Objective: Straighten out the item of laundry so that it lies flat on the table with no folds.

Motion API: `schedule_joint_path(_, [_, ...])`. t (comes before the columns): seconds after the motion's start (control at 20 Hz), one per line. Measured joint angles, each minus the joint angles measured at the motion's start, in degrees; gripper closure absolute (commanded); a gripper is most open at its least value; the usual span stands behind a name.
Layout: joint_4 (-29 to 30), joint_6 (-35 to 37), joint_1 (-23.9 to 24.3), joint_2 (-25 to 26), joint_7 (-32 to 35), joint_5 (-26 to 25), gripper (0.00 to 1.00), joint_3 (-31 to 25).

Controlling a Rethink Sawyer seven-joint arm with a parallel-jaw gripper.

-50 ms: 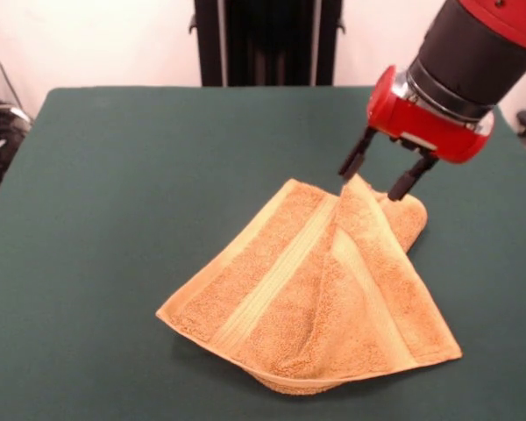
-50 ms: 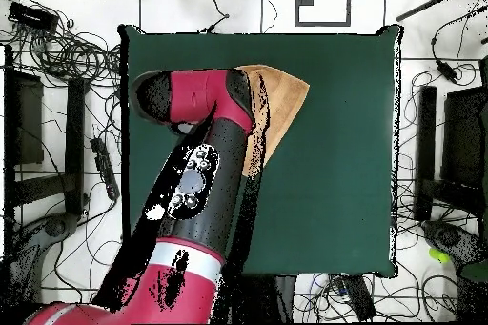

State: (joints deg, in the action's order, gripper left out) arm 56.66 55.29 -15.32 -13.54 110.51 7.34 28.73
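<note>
Front view: the terry towel (image 1: pixel 320 294) lies folded over itself on the green felt table (image 1: pixel 114 193), toward the near right, pale bands crossing. The gripper (image 1: pixel 381 181), fingers spread, hovers well above the towel.

Towel (image 2: pixel 281 102), overhead view: most of it lies under the arm (image 2: pixel 205 178); only one tan corner and an edge show to the arm's right.
Tool (image 1: pixel 387 178), overhead view: hidden entirely beneath the arm's red and black body.
Arm, front view: cut off by the top and right edges; only the wrist end shows.
Desk (image 1: pixel 114 219), front view: near edge and both near corners fall outside the picture.
Desk, overhead view: the left part is covered by the arm.
Towel's underside fold, front view: the layers tucked beneath the upper flap cannot be made out.
Towel's label: cannot be made out in either view.
</note>
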Motion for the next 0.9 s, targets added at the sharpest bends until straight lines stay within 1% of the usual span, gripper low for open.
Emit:
schedule_joint_path(0.4, [0.7,-0.5,-0.5,0.3,0.0,0.2,0.0,-0.1])
schedule_joint_path(0.7, [6.7,-6.0,-0.5,-1.0,0.0,0.5,0.0,-0.2])
schedule_joint_path(0.75, [9.0,-8.4,-0.5,-1.4,0.0,0.7,0.0,-0.2])
schedule_joint_path(0.9, [11.2,-10.8,-0.5,-1.4,0.0,1.0,0.0,-0.2])
